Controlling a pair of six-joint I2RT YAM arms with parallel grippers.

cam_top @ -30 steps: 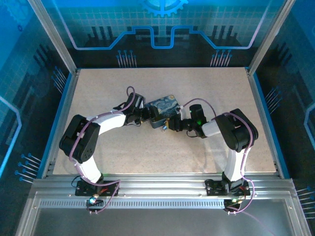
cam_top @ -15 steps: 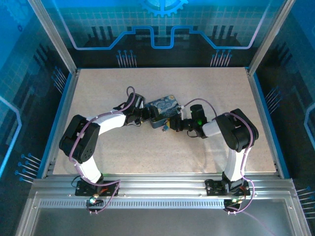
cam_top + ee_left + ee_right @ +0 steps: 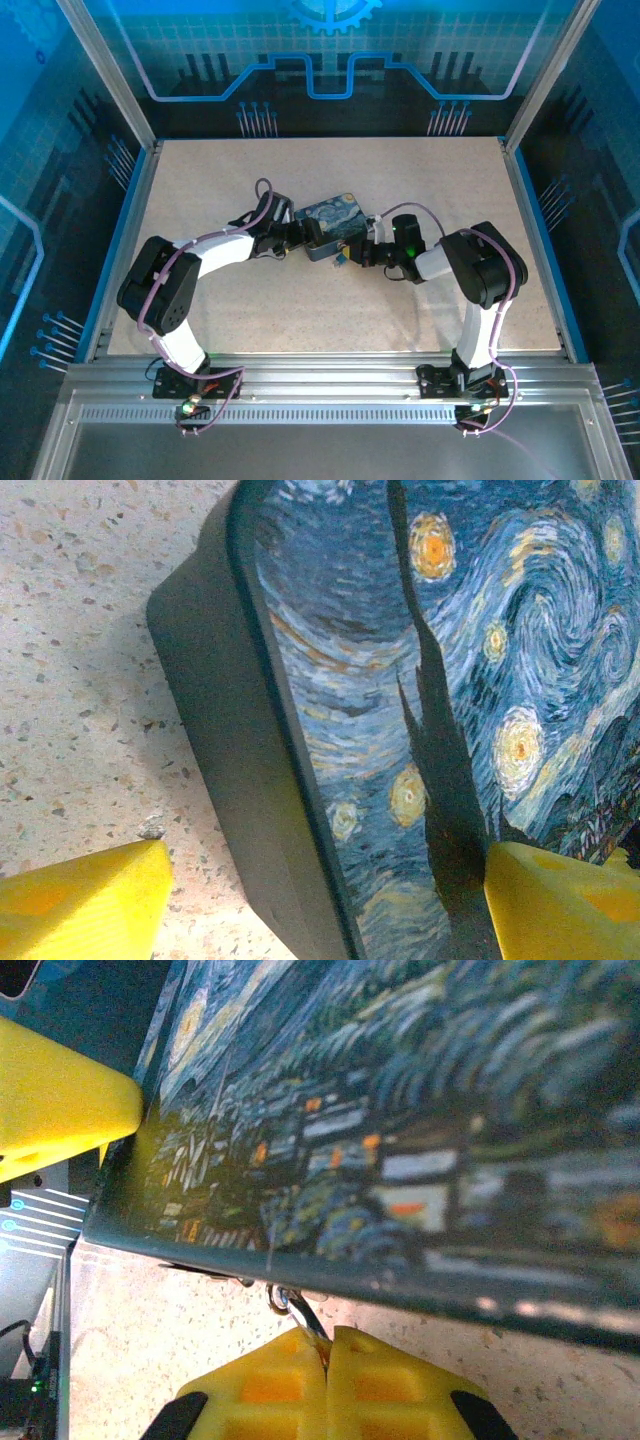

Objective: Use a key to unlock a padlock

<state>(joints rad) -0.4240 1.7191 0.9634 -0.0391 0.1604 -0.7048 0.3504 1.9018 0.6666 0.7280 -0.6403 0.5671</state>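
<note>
Gripping now: the right jaws are pressed fully together, their yellow pads (image 3: pixel 270 1390) pinching the key (image 3: pixel 303 1318), a thin metal sliver with a small ring that pokes out toward the tin (image 3: pixel 400 1110).
Left jaws: spread wide across one end of the tin. One yellow pad (image 3: pixel 80 900) sits low over the counter (image 3: pixel 70 680) and the other by the painted lid. Whether either presses the tin I cannot tell.
Tin: lying mid-counter, well clear of all four edges, between the two arms.
Key position: just beside the tin's near long side, low over the counter.
Padlock: too small to tell apart from the tin's dark rim.
Step in hand: by my judgement the key is secured and is being brought to the lock. Insertion is not yet done.
Next move: calls for finding the keyhole and lining the key's blade up with it. The lock needs steadying before the key is pushed in and turned.
</note>
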